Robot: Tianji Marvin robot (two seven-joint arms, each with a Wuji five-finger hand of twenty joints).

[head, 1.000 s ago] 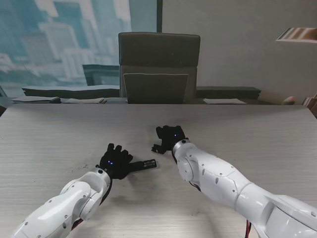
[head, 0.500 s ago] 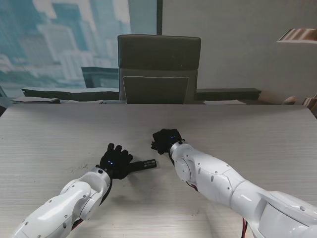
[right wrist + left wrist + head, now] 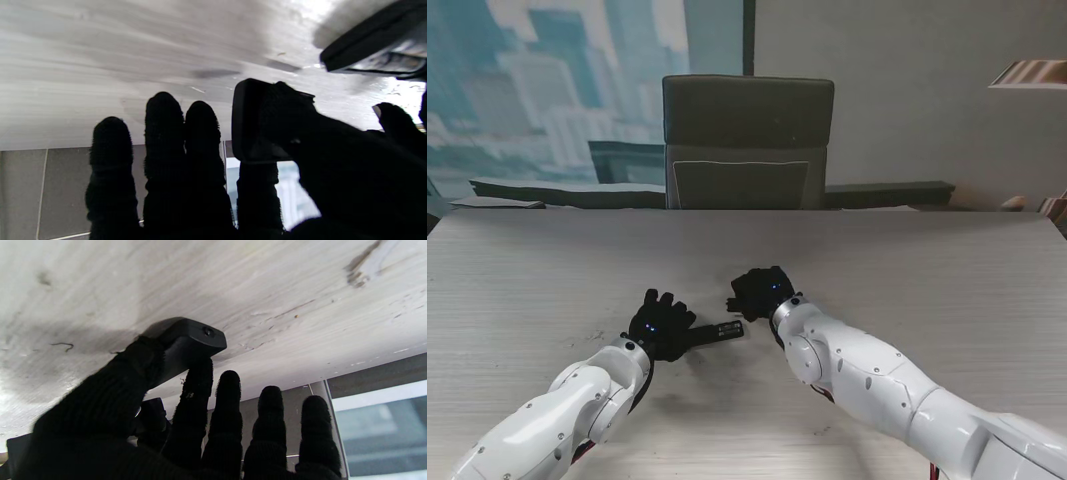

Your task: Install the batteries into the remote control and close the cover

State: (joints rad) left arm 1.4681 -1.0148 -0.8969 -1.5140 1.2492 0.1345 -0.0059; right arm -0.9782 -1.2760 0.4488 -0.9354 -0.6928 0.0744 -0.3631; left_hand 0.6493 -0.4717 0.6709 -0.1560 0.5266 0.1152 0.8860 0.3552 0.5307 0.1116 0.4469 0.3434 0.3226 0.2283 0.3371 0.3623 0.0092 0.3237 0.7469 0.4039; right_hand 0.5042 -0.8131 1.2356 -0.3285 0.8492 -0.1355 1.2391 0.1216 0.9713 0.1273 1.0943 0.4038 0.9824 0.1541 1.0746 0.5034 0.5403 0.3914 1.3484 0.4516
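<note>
Wood-grain table (image 3: pixel 547 270): one remote (image 3: pixel 717 331) pinched by left robot hand (image 3: pixel 659 324); one cover (image 3: pixel 253 120) pinched by right robot hand (image 3: pixel 760 291).

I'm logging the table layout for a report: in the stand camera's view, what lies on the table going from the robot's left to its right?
left robot hand → remote control it holds → right robot hand, shut on a small dark piece, probably the cover.

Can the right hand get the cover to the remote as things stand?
Probably yes. The right hand pinches the cover just right of the remote, whose end sticks out of the left hand. Bare table lies between them; nothing blocks the way.
</note>
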